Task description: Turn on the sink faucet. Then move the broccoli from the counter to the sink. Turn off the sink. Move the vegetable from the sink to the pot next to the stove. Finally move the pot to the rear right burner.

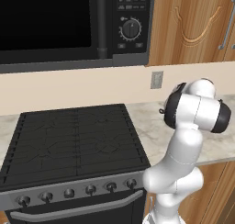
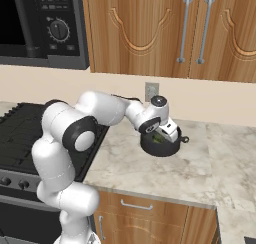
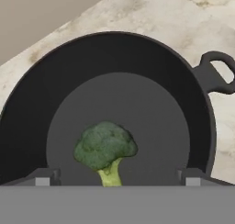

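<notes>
Claw: the white arm's two-finger claw (image 2: 161, 135) hangs over the pot's floor; in the hand view its two fingertips (image 3: 42, 178) stand wide apart at either side, with the broccoli's stalk between them.
Broccoli: the small green floret with a pale green stalk (image 3: 105, 149) lies on the pot's flat dark floor, free of both fingertips, stalk pointing toward the bottom of the hand view.
Pot: the small round shallow dark grey-black pot (image 2: 159, 147) sits on the bench right of the stove; a looped handle (image 3: 216, 74) sticks out from its rim.
Bench: the beige-grey marbled stone bench (image 2: 200, 163) runs under wooden wall cupboards (image 2: 165, 28); a wall outlet (image 2: 151, 91) sits just behind the arm's wrist.
Stove: the black cooktop with cast-iron grates (image 1: 73, 138) carries nothing; its steel front shows a row of dark knobs (image 1: 69, 193).
Microwave: a black microwave with a round dial (image 1: 131, 28) hangs over the stove.
</notes>
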